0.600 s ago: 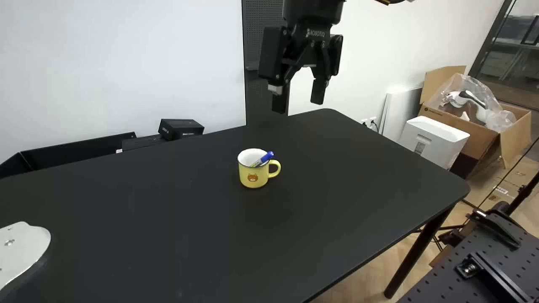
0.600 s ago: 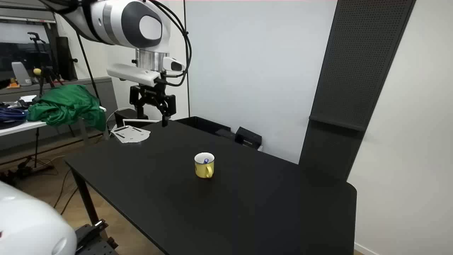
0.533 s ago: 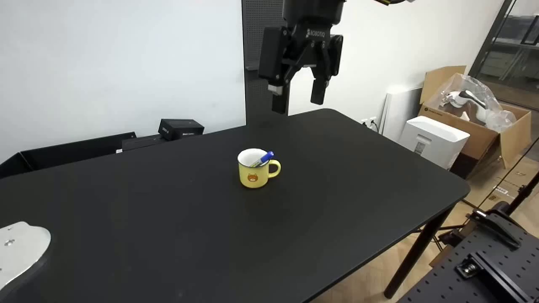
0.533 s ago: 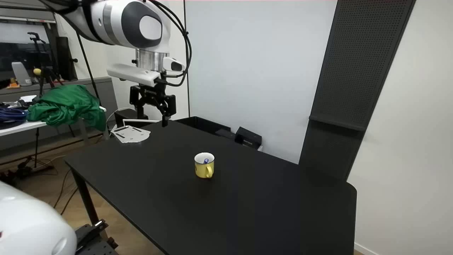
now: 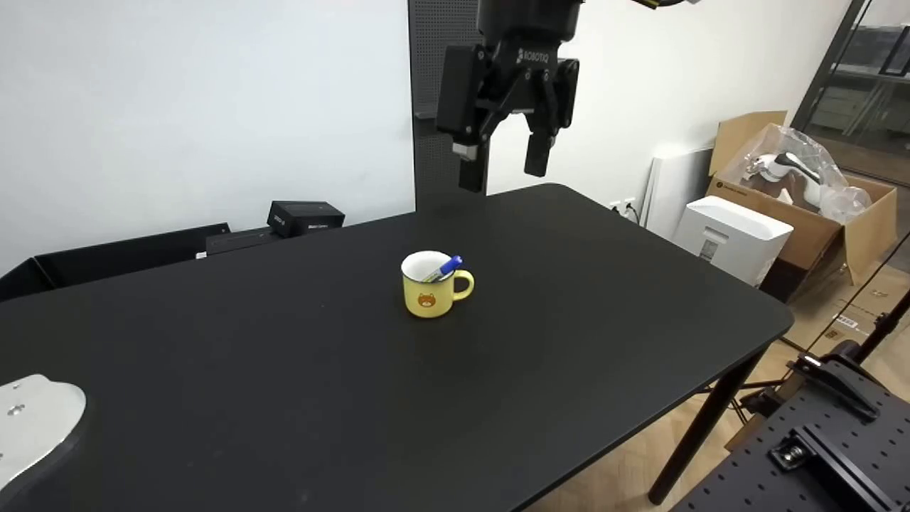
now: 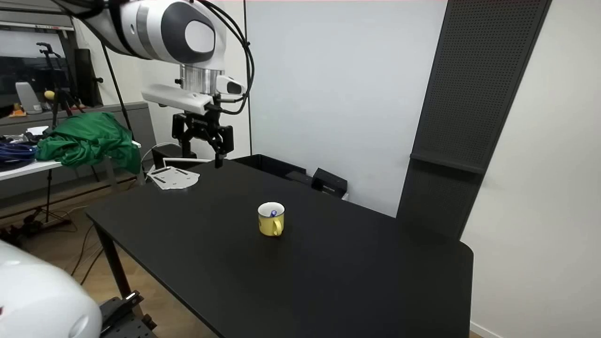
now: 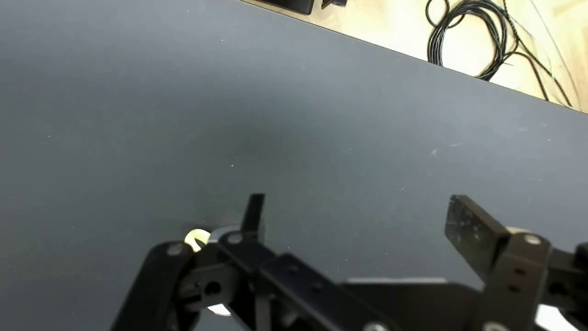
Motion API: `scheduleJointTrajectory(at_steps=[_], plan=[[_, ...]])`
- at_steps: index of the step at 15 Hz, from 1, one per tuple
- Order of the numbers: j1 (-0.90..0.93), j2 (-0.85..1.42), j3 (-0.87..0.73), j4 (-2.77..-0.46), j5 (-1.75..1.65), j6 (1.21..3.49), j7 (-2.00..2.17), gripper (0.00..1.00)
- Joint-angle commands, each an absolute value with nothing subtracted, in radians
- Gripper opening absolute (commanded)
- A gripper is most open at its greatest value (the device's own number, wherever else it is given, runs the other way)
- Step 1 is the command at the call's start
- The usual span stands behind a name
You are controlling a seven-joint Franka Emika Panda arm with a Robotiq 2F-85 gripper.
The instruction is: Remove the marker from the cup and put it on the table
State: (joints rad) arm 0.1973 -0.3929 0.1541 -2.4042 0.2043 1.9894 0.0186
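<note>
A yellow mug [image 5: 428, 307] with a pale inside stands upright on the black table [image 5: 583, 320]; it also shows in an exterior view [image 6: 266, 227]. A blue marker [image 5: 451, 264] leans inside it, its blue end above the rim on the handle side; the blue end also shows in an exterior view [image 6: 273, 213]. My gripper [image 5: 505, 169] is open and empty, high above the table and apart from the mug. In the wrist view my gripper [image 7: 357, 202] has its jaws wide apart, and only the mug's handle [image 7: 196, 235] and a bit of it show behind the left finger.
A pale metal plate [image 6: 174, 179] lies at a table end by the robot. Black boxes [image 5: 306, 217] stand behind the table's back edge. A dark perforated panel [image 6: 479, 89] lies flat beside the table. A cable coil [image 7: 468, 37] lies on the floor.
</note>
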Motion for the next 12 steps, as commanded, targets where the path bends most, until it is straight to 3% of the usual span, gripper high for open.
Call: scheduleJointTrajectory(at_steps=[1,11,12], plan=[[0.195,-0.393,0.156,-2.403,0.205,1.987,0.018,1.0],[0.011,-0.256,0.132,-2.382,-0.194,2.305,0.083,1.0],[0.045,-0.317,0.122,-2.41,-0.134,2.245,0.033,1.0]])
